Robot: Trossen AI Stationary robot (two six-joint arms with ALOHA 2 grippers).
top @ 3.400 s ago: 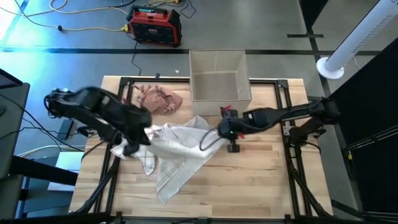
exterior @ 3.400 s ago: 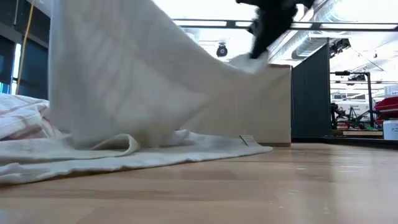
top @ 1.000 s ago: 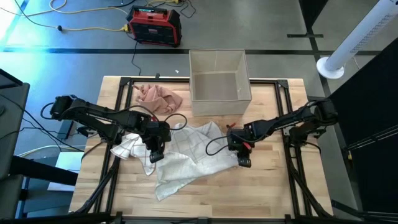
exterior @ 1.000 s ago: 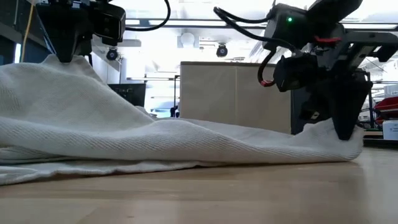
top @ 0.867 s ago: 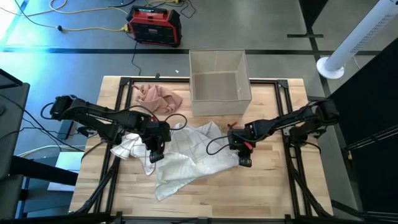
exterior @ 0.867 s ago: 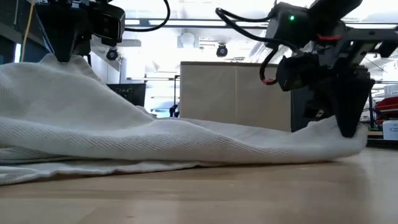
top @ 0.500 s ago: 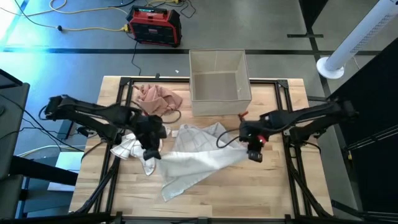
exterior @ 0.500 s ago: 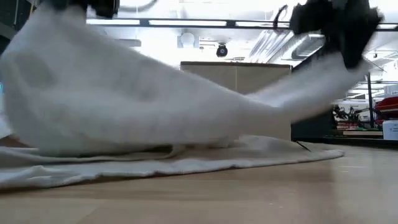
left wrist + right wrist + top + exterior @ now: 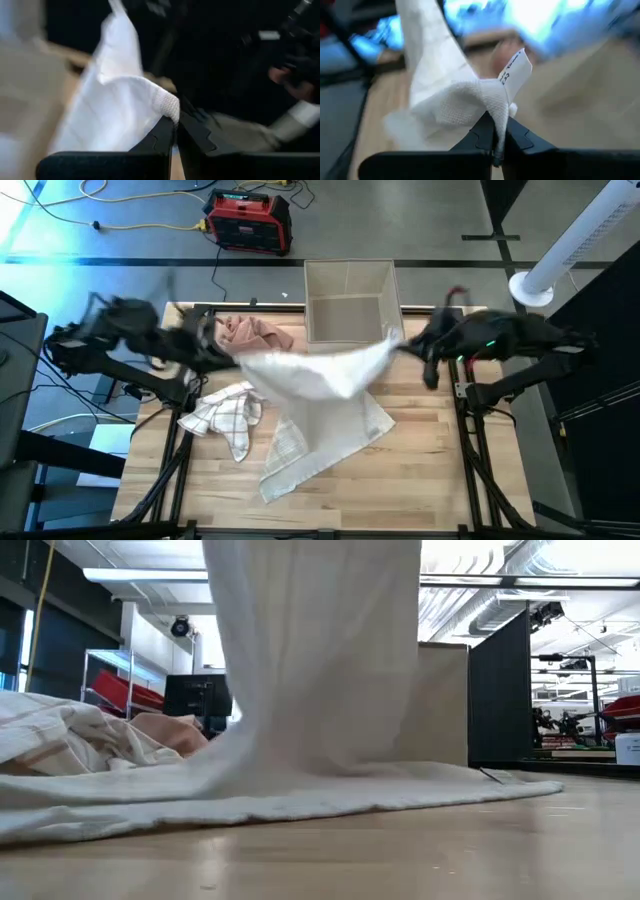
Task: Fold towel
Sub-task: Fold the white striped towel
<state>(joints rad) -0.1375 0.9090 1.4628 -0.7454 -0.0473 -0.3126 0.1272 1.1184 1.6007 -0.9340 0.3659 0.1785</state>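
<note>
A white towel [image 9: 318,380] hangs stretched between my two grippers above the table's middle. Its lower part [image 9: 300,795] lies on the wooden table [image 9: 440,470]. My left gripper [image 9: 238,358] is shut on the towel's left upper corner, and my right gripper [image 9: 400,345] is shut on the right upper corner. In the low view the towel [image 9: 320,660] drops as a wide sheet from above the picture, and both grippers are out of that picture. My left gripper pinches a corner of the towel [image 9: 167,104] between its two fingers, which point nearly level toward the table's right. The towel falls away below, with its lower end on the table. My right gripper pinches the corner that bears a white tag [image 9: 516,67], held at the cloth [image 9: 495,111] between its two fingers. The fingers slant slightly down toward the table's left, and the towel hangs below them.
A checked towel [image 9: 225,415] lies crumpled at the table's left. A pink cloth [image 9: 250,335] lies at the far left, and an open beige box [image 9: 352,300] stands at the far edge. Bare wood lies at the near right.
Both grippers have risen quickly and gone toward the far edge, tipping from pointing down to nearly level. The towel's two held corners have been lifted clear and drawn apart, so it now hangs as a sheet. Its lower part stays on the table.
</note>
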